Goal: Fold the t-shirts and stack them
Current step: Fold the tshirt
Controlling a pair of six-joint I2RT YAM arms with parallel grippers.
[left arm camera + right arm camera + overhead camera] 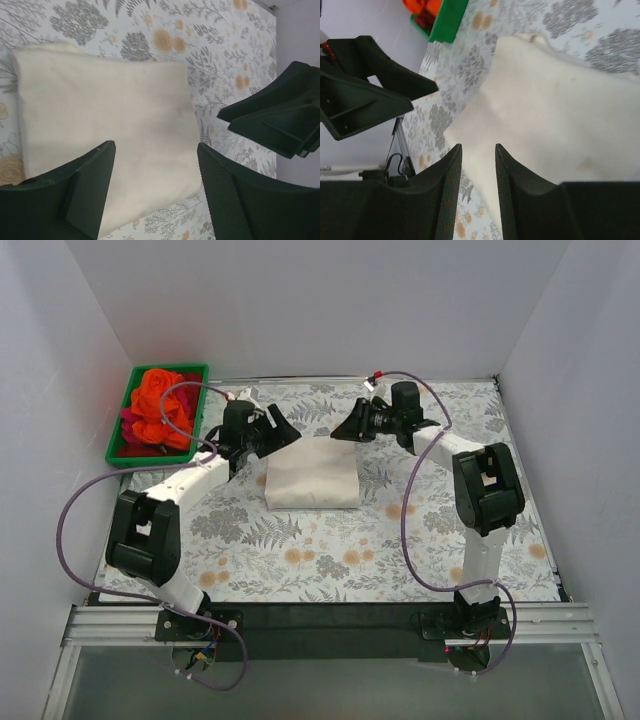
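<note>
Overhead, the folded cream t-shirt [312, 473] lies mid-table between the left gripper [283, 430] and right gripper [345, 427], the orange and red t-shirts [160, 405] bunched in a green bin [118, 450] far left. From the left wrist, wide, empty jaws hover over this soft, light cloth, probably best pinched at a folded edge; only the right wrist shows its jaws narrowly parted, holding nothing.

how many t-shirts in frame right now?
3. A folded cream t-shirt lies mid-table on the floral tablecloth; an orange t-shirt and a red-magenta t-shirt are bunched in the green bin, far left. More may be buried there.
</note>
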